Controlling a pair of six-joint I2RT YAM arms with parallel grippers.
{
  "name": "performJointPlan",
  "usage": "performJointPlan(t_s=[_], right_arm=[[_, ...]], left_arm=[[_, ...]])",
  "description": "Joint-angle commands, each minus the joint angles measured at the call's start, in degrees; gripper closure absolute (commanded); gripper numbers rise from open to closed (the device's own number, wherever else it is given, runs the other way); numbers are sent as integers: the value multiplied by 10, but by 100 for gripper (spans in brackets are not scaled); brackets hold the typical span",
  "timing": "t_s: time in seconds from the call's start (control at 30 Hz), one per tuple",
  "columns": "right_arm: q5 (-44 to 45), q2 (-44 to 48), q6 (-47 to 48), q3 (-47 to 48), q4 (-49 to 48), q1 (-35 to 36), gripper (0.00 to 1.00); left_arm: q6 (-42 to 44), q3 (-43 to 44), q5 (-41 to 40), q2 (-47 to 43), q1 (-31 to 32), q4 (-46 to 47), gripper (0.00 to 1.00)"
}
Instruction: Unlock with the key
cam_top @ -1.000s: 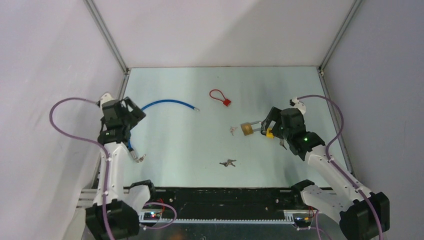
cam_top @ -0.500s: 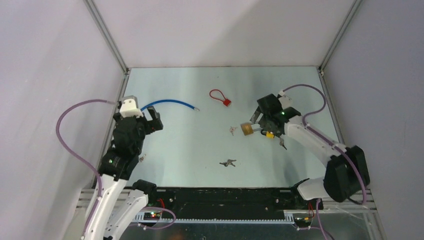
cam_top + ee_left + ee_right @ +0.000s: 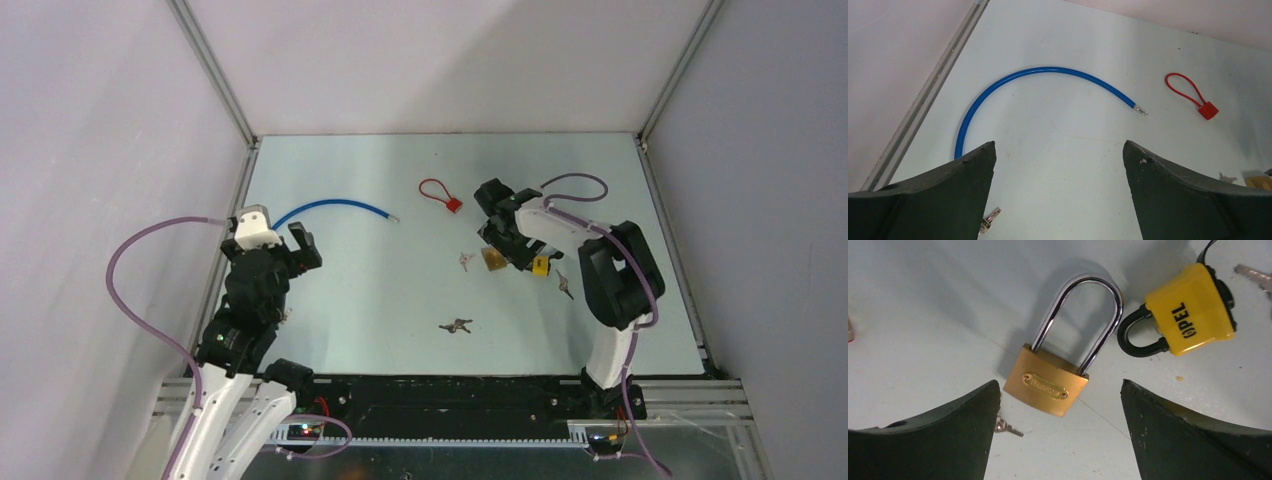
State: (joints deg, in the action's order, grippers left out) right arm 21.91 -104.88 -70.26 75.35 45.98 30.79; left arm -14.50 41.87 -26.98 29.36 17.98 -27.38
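A brass padlock [image 3: 1048, 385] with a long steel shackle lies flat on the table, also seen from above [image 3: 493, 260]. My right gripper [image 3: 1059, 385] is open and empty just above it, one finger on each side of the body [image 3: 497, 243]. A small key [image 3: 1008, 427] lies by the padlock's left corner [image 3: 464, 260]. A yellow padlock [image 3: 1190, 310] lies just right of the brass one [image 3: 540, 266]. My left gripper [image 3: 1059, 150] is open and empty at the left side of the table [image 3: 303, 247]. Another key [image 3: 989, 221] lies by its left finger.
A blue cable [image 3: 1048, 70] curves across the far left [image 3: 335, 207]. A red cable lock [image 3: 1198, 100] lies at the far middle [image 3: 440, 194]. A bunch of keys [image 3: 455, 325] lies near the front centre. One more key [image 3: 565, 287] lies right of the yellow padlock.
My right arm has swung left and folded, bringing its open gripper over the brass padlock. My left arm has risen a little and turned. The padlocks have not moved.
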Motion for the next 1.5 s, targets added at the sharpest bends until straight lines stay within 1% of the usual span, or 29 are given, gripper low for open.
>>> performJointPlan(t_s=[0.0,0.33,0.43,0.6,0.7,0.87,1.0,1.07,1.2,1.3,1.43,1.47], right_arm=[[16,-42,-70,36,31,-2,8],[-28,-120,-82,61,24,3,10],[-42,-133,-67,62,22,8,18],[-34,-125,-41,62,42,28,25],[-25,-111,-4,62,51,36,35],[-4,-88,75,50,52,52,44],[26,-39,121,11,35,64,60],[33,-14,151,-10,15,68,64],[58,37,213,-35,-28,90,69],[90,63,287,-36,-58,128,71],[81,83,376,-37,-117,170,75],[77,83,388,-37,-138,182,77]], left_arm=[[1,1,6,0,10,18,0],[4,1,20,2,11,18,0],[3,1,20,2,12,19,0],[2,1,24,4,12,18,0],[1,0,26,5,12,19,0],[0,1,30,9,12,19,0],[0,0,33,12,12,19,0],[-1,0,35,14,12,19,0],[-1,0,38,19,12,18,0],[-1,1,38,23,12,19,0],[0,1,39,28,12,19,0],[1,1,39,29,11,18,0]])
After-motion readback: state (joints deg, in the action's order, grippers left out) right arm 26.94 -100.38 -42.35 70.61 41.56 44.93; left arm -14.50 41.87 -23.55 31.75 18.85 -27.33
